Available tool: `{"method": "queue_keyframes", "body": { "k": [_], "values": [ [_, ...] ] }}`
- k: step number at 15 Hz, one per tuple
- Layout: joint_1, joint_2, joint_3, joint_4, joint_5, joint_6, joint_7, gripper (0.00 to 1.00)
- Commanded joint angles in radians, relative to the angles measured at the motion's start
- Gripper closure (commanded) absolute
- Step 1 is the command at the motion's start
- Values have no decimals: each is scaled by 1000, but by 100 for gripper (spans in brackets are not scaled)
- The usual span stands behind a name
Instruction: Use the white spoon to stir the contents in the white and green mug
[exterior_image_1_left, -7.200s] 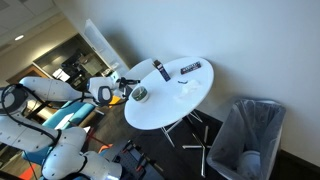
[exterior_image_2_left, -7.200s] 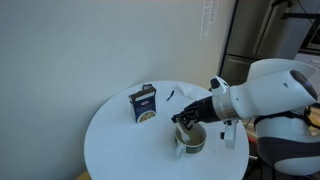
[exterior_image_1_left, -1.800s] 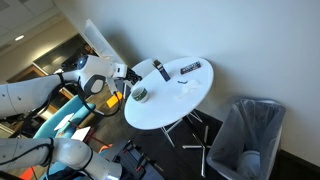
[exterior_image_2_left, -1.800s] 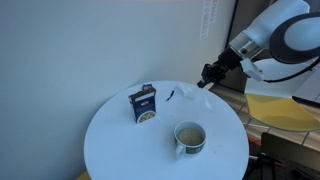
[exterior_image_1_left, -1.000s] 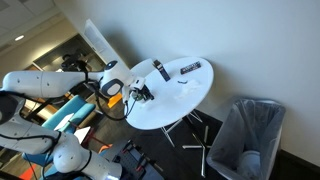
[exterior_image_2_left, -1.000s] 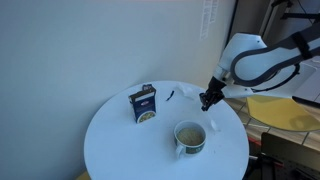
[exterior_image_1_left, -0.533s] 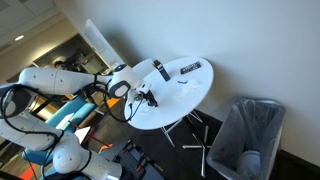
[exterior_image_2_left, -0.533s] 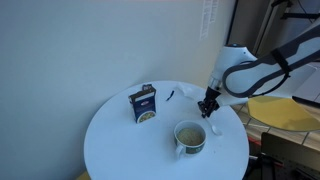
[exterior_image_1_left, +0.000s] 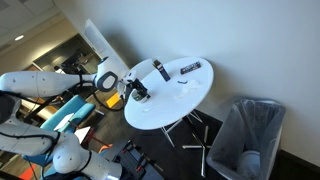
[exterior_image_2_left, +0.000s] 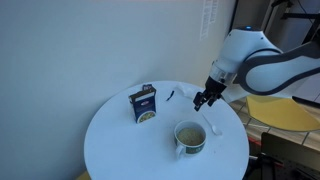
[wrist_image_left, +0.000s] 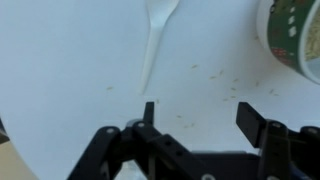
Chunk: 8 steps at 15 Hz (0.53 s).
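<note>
1. Mug: the white and green mug (exterior_image_2_left: 190, 137) stands upright on the round white table (exterior_image_2_left: 120, 145), toward the table's near edge in an exterior view. I can see pale tan contents inside it. In the wrist view only part of its rim and wall (wrist_image_left: 295, 35) shows, at the upper right corner.
2. Spoon: the white spoon (wrist_image_left: 153, 50) lies flat on the tabletop, beside the mug but apart from it. In the wrist view its bowl is cut off by the top edge and its handle runs down toward the gripper. Nothing is holding it.
3. Gripper: the gripper (wrist_image_left: 200, 120) hangs over the bare tabletop with its 2 fingers (wrist_image_left: 148, 115) spread wide and nothing between them. The tip of the spoon handle ends just short of the finger at picture-left. In an exterior view the gripper (exterior_image_2_left: 205, 98) is above the table, behind the mug and not touching it. In an exterior view, the gripper (exterior_image_1_left: 135, 90) is over the table's edge, and I can make out only part of the mug behind it.
4. Box: 1 dark upright box (exterior_image_2_left: 144, 103) stands on the table, well apart from the mug.
5. Bar: 1 flat dark bar (exterior_image_1_left: 190, 68) lies near the table's far edge.
6. Bin: 1 grey-lined bin (exterior_image_1_left: 248, 135) sits on the floor beside the table.
</note>
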<state>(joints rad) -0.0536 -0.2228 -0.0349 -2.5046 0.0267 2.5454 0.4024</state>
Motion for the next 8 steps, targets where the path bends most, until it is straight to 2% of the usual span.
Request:
{"method": "queue_keyframes", "body": {
  "k": [1,6,7,8],
  "values": [
    [-12,-219,70,-86,-48,-21,30,0],
    [-3,-361,125,-111,-7,-52,4,0],
    [-14,-307,122,-84,-9,-23,-6,0],
    [-13,-328,128,-90,-8,-29,-6,0]
  ]
}}
